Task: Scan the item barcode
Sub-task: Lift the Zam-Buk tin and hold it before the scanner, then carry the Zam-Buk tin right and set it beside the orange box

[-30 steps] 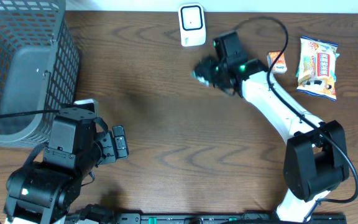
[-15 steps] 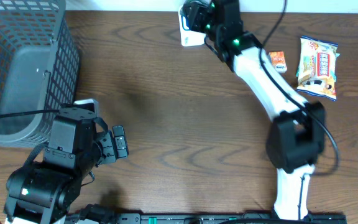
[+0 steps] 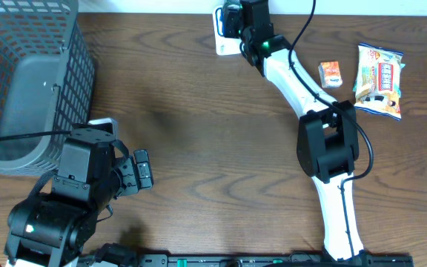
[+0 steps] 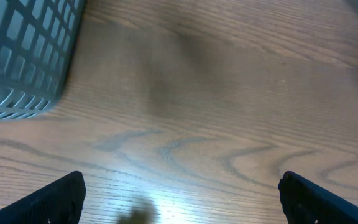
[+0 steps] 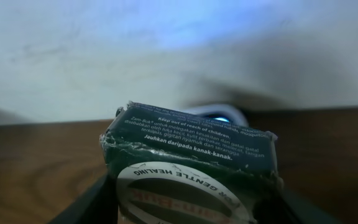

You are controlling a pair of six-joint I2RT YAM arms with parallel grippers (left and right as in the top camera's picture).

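A dark green box (image 5: 188,143) with white print and an oval label fills the right wrist view, and my right gripper (image 5: 188,208) is shut on it, one dark finger on each side. Overhead, my right gripper (image 3: 236,18) holds the box (image 3: 232,16) at the table's far edge, right in front of the white scanner (image 3: 225,46). A pale bit of the scanner with a blue glow (image 5: 221,116) shows just behind the box. No barcode shows on the faces I see. My left gripper (image 3: 141,169) rests open at the near left, its fingers (image 4: 61,199) wide apart over bare wood.
A grey mesh basket (image 3: 21,74) stands at the far left, its corner (image 4: 17,56) showing in the left wrist view. A small orange box (image 3: 330,73) and a snack packet (image 3: 380,80) lie at the far right. A wall rises behind the scanner.
My right arm has swung from the table's upper middle to the far edge, carrying the box up to the scanner. The left arm has not moved.
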